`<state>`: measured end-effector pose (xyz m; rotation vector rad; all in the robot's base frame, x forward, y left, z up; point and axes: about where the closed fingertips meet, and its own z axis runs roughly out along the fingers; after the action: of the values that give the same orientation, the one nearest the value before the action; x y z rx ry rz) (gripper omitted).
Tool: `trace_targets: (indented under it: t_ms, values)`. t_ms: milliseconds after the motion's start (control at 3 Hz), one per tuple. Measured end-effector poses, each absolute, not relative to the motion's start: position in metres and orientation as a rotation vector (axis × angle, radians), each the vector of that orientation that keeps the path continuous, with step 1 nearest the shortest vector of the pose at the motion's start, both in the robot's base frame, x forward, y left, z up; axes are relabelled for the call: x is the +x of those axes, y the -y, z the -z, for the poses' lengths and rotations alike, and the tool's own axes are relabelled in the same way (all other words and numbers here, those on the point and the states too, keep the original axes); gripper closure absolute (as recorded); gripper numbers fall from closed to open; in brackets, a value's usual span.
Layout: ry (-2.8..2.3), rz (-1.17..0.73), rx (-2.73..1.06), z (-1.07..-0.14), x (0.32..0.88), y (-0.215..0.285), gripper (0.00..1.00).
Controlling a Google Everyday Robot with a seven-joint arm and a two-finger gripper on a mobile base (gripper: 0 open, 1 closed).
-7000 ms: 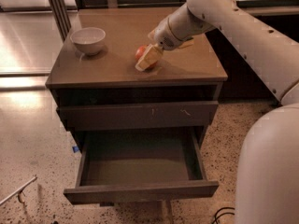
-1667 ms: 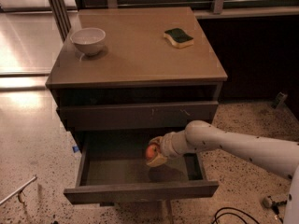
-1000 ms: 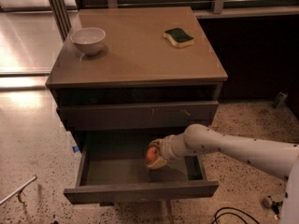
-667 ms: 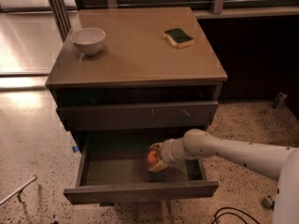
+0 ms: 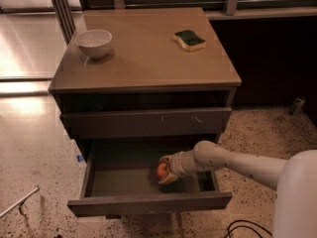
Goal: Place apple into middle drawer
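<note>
The red-orange apple (image 5: pixel 162 170) is inside the open middle drawer (image 5: pixel 148 202), low over its dark tray, right of centre. My gripper (image 5: pixel 165 171) reaches into the drawer from the right on a white arm and is shut on the apple. The drawer is pulled out towards the camera, with a plain front panel. Whether the apple rests on the tray floor cannot be told.
A white bowl (image 5: pixel 93 42) stands at the cabinet top's back left and a green-and-yellow sponge (image 5: pixel 189 39) at the back right. The upper drawer front (image 5: pixel 146 122) with pale scratches is closed. Speckled floor surrounds the cabinet; a cable (image 5: pixel 247 228) lies at lower right.
The gripper has carried the apple from the cabinet top down into the open drawer, then lowered slightly towards the tray. The sponge, hidden before, now shows on top.
</note>
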<state>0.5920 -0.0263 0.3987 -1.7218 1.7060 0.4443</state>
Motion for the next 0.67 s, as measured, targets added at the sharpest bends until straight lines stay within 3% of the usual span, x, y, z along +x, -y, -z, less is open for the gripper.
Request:
trace_targets:
  t_ms: [333, 667]
  values:
    - [-1.704, -0.467, -1.726, -0.3825, 0.599, 0.0249, 1.0]
    - [-1.704, -0.469, -1.725, -0.3814, 0.5999, 0.0248, 0.82]
